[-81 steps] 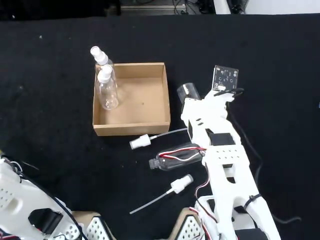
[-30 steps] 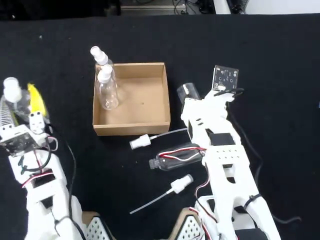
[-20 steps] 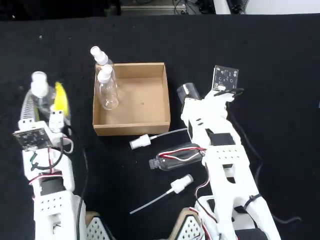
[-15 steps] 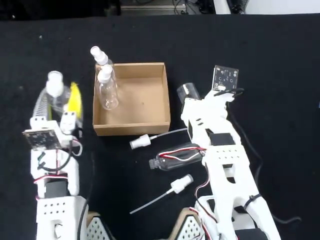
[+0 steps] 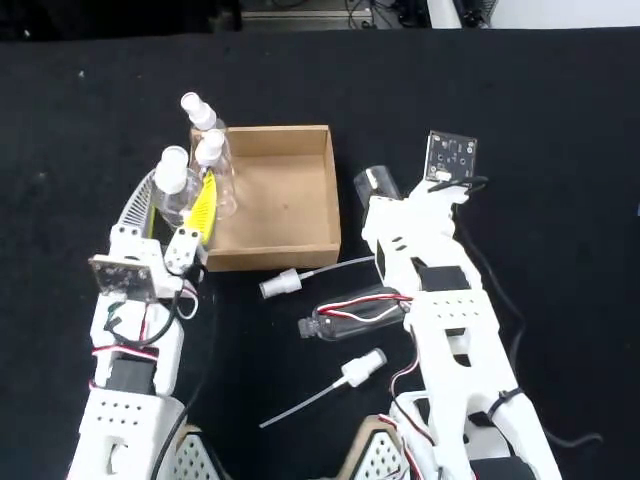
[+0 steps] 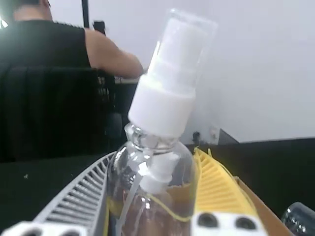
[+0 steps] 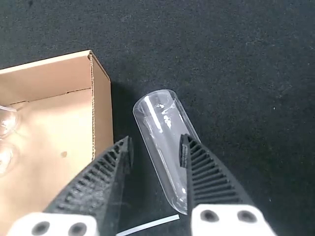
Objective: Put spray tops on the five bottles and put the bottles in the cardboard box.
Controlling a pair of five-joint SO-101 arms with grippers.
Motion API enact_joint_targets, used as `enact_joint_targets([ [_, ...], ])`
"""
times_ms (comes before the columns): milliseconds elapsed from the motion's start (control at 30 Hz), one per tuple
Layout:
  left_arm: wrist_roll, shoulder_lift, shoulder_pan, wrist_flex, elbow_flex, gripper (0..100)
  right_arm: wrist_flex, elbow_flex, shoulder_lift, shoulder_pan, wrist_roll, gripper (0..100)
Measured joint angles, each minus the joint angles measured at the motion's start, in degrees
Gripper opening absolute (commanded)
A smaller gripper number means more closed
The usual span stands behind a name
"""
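Check the left gripper [image 5: 178, 205]: its grey and yellow fingers are closed around a held bottle [image 5: 172, 178], which is upright with its spray top fitted. You find it at the left wall of the cardboard box [image 5: 325, 190], with the yellow finger lying over that wall. Note the obstruction: two capped bottles [image 5: 213, 175] stand at the box's far left corner, just beside the held bottle. On the black table [image 5: 560, 120], in front of the box's near wall, lies a loose spray top [image 5: 282, 284] with its tube. Nearer the arms lie an uncapped bottle [image 5: 335, 322], partly under the right arm, and a second spray top [image 5: 360, 368]. The right gripper [image 7: 155, 141] is partly open, one finger on each side of a clear bottle [image 7: 162, 128] that lies on its side just right of the box. You cannot tell whether the fingers touch it.
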Motion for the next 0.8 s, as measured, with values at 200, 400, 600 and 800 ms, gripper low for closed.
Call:
enact_joint_targets([
  [200, 0.00, 11.69, 0.53, -10.73, -0.09, 3, 0.00, 0.00, 0.00, 0.00, 0.00, 13.4],
  [400, 0.00, 23.21, 0.53, -19.52, -0.62, 3, 0.00, 0.00, 0.00, 0.00, 0.00, 13.4],
  [600, 4.31, 33.32, 0.79, -23.56, -2.73, 3, 0.00, 0.00, 0.00, 0.00, 0.00, 13.4],
  [800, 4.92, 41.05, 0.88, -29.01, -3.34, 3, 0.00, 0.00, 0.00, 0.00, 0.00, 13.4],
])
